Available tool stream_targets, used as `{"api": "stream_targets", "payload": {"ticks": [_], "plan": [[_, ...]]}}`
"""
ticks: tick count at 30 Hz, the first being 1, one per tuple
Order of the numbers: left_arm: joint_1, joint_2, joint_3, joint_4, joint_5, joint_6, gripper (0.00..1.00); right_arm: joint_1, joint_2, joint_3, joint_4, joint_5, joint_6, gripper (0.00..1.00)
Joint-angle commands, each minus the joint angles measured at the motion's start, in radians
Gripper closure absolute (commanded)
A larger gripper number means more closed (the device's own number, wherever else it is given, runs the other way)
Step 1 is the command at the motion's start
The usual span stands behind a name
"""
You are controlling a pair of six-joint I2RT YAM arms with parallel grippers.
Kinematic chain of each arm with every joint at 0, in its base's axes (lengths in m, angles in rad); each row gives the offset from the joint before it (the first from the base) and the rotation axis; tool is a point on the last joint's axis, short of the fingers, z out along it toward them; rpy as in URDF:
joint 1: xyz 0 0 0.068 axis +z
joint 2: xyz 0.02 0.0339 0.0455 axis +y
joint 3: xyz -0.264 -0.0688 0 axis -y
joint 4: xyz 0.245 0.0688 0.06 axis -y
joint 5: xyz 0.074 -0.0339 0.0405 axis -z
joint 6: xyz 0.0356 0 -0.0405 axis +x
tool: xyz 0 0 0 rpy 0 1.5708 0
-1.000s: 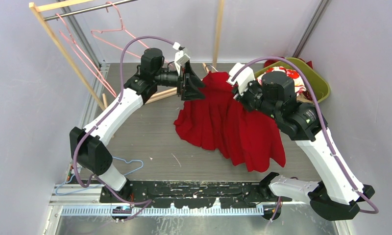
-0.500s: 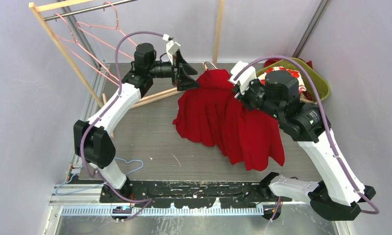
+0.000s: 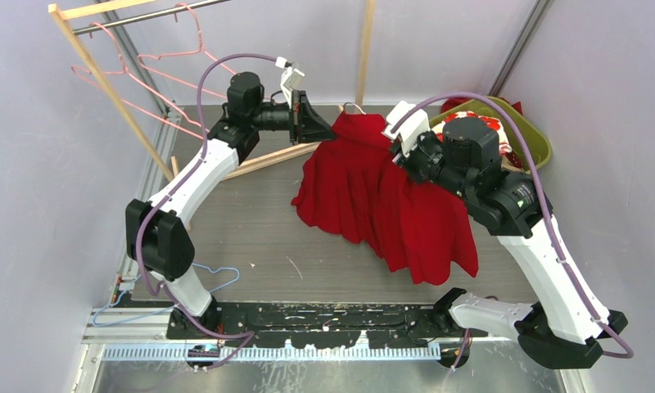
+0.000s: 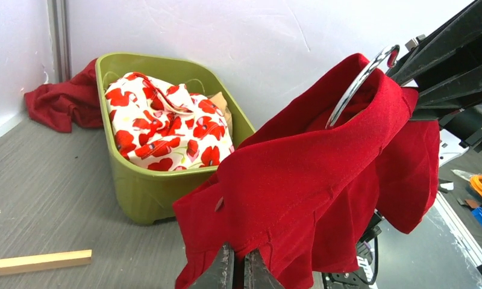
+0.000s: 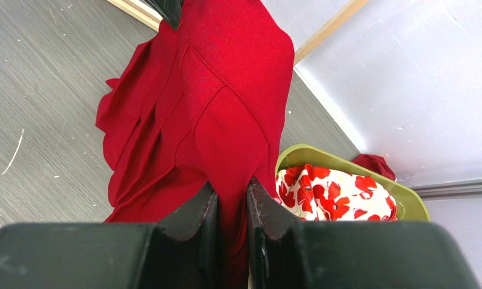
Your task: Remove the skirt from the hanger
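Note:
The red skirt (image 3: 386,201) hangs between both grippers, its hem in the air above the table. In the left wrist view the hanger's silver metal hook (image 4: 358,86) pokes out of the skirt's (image 4: 323,174) waistband at the top; the rest of the hanger is hidden inside the cloth. My left gripper (image 3: 326,133) is at the waistband's left corner. Its jaws (image 4: 238,268) are shut, pinching the skirt's edge. My right gripper (image 3: 399,149) holds the waistband's right side. Its fingers (image 5: 231,191) are shut on a fold of the skirt (image 5: 226,102).
A green bin (image 3: 540,141) holding a red-flowered cloth (image 3: 494,131) stands at the back right, with more red cloth (image 4: 62,103) behind it. Pink hangers (image 3: 156,61) hang on the rack at the back left. A wooden slat (image 3: 267,160) and a blue hanger (image 3: 216,278) lie on the table.
The left gripper shut on the waistband's corner. The right gripper kept its grip.

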Motion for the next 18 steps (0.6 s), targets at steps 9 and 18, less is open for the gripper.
{"api": "stream_targets", "payload": {"ticks": [9, 18], "plan": [[-0.007, -0.164, 0.124, -0.456, -0.219, 0.319, 1.0, 0.004, 0.066, -0.055, 0.35, 0.138, -0.004, 0.99], [-0.007, -0.334, 0.262, -0.69, -0.422, 0.492, 1.0, -0.029, 0.242, -0.037, 0.45, 0.248, 0.009, 0.99]]}}
